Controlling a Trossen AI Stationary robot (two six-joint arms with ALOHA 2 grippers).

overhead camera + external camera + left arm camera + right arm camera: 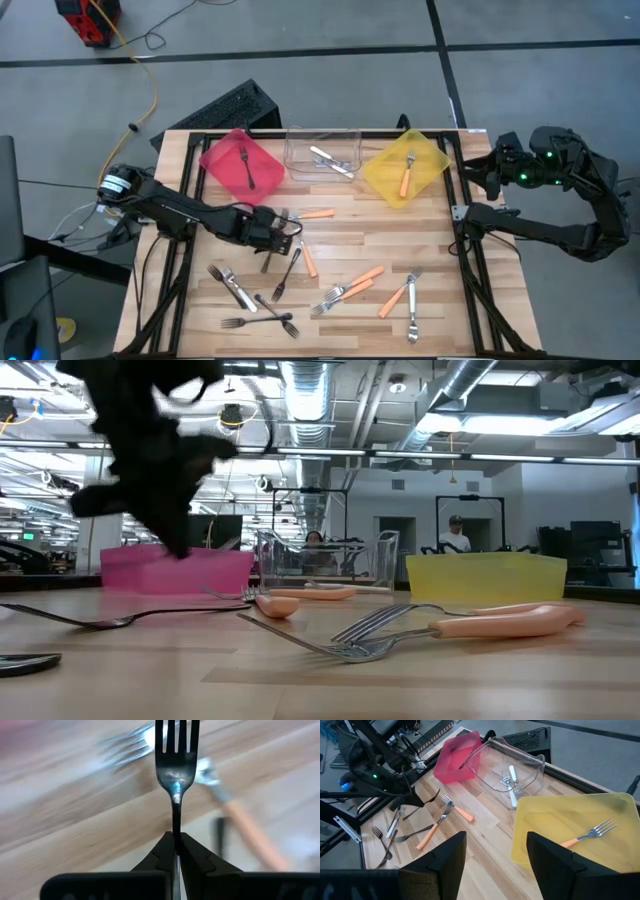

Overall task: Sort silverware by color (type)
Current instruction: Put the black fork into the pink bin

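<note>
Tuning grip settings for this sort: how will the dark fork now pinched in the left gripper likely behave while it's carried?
The dark fork looks like rigid metal, so it probably won't flex. The left gripper is shut on only the thin handle, so the fork may pivot or slip on that glossy surface. It looks slim, so likely light.

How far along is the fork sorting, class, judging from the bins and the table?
Done: one dark fork in the red bin, silver forks in the clear bin, one orange-handled fork in the yellow bin. In hand: the left gripper is shut on a dark fork. Left: many forks on the table. The right gripper waits open near the yellow bin.
</note>
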